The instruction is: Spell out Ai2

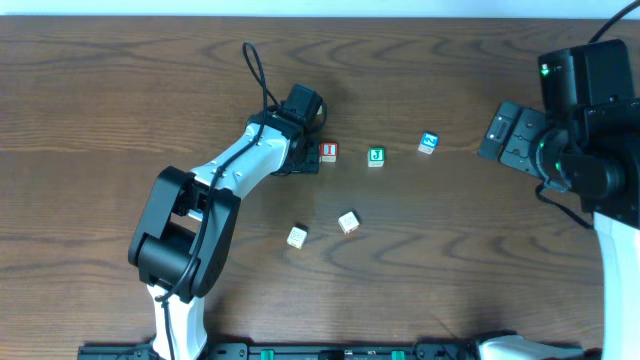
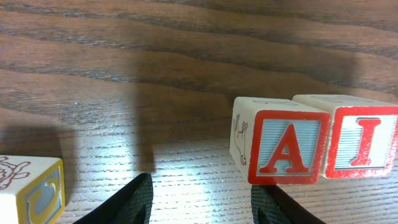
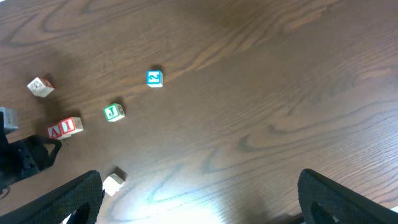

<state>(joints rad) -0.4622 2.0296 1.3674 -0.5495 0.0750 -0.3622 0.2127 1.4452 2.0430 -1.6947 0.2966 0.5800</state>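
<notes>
Nearest, two pale cubes (image 1: 297, 236) lie loose on the table (image 1: 120, 80). Beyond them, the left gripper (image 2: 202, 208) is half spread with nothing between its jaws. A (image 2: 283, 149) sits just past one fingertip, off to the right of the gap. A touches I (image 2: 367, 140) on its right, so the pair's long axis runs left to right, and both red letters read upright in the left wrist view. J (image 1: 375, 155) stands right of I, apart from it. 2 (image 1: 428, 143) is further right and slightly farther off, well apart from I and turned a little askew. Far right, the right gripper (image 3: 199, 208) gapes wide, holding nothing.
</notes>
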